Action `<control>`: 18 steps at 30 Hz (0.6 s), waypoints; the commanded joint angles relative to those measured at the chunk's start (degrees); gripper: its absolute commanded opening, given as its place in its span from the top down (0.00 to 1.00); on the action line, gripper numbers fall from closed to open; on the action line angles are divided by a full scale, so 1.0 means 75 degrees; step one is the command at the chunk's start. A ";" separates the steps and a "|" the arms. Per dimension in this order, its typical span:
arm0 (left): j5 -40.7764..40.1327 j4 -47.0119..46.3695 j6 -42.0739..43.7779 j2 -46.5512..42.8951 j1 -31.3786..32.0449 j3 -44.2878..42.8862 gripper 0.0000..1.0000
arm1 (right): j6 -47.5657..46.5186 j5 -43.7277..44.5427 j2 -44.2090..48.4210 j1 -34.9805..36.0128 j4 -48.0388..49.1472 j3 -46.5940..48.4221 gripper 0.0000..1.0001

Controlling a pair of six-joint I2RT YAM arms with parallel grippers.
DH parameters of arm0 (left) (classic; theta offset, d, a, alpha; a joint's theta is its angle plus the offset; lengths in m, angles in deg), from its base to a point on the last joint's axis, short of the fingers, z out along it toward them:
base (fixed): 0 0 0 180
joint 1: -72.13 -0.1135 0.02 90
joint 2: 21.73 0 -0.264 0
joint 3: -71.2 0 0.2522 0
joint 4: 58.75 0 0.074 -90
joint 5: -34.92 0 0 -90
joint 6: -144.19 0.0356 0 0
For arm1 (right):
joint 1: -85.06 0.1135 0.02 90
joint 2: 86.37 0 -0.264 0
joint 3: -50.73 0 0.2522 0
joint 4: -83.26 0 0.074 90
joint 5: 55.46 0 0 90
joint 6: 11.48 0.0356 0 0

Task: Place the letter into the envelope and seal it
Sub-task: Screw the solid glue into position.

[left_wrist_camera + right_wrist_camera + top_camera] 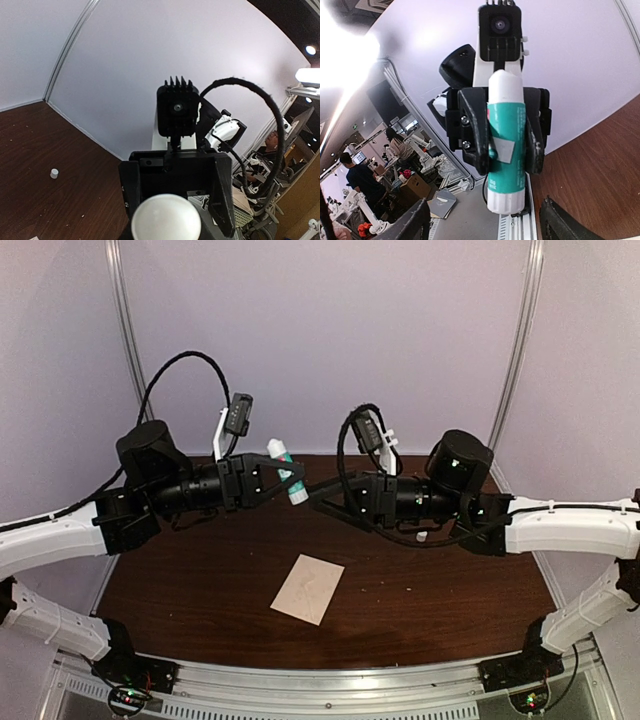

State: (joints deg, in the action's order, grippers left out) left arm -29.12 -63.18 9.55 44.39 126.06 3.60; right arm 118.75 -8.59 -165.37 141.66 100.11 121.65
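Note:
A pale beige envelope [308,588] lies flat on the brown table, at the front middle; its flap cannot be made out. The letter is not in view. My left gripper [285,472] hovers above the table's back, shut on a green-and-white glue stick [290,478]. The right wrist view shows that stick [506,145] clamped between the left fingers [476,130]. My right gripper [322,490] faces it from the right, open and holding nothing; its own fingers [415,220] stand wide apart. In the left wrist view the stick's white end [166,217] fills the foreground.
A small white cap [422,536] lies on the table under the right arm, also visible as a cap [54,173] in the left wrist view. Pale walls close the back and sides. A metal rail [330,680] runs along the table's front edge.

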 commanded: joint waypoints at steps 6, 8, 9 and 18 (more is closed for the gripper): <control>0.0977 -0.1154 0.0170 0.0066 -0.0037 0.0008 1.00 | 0.0886 -0.0911 -0.0442 0.0032 0.1521 0.0125 0.42; 0.0995 -0.1190 0.0148 0.0093 -0.0032 0.0018 1.00 | 0.0906 -0.0914 -0.0475 0.0035 0.1560 0.0134 0.43; 0.1031 -0.1205 0.0135 0.0109 -0.0031 0.0013 1.00 | 0.0923 -0.0925 -0.0497 0.0033 0.1572 0.0152 0.43; 0.1185 -0.1290 0.0092 0.0292 -0.0033 -0.0033 1.00 | 0.1217 -0.1074 -0.0746 0.0034 0.2045 0.0286 0.56</control>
State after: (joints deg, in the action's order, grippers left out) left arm -21.67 -69.04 9.79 46.16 126.06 3.60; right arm 126.34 -15.21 -169.85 141.72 111.30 121.94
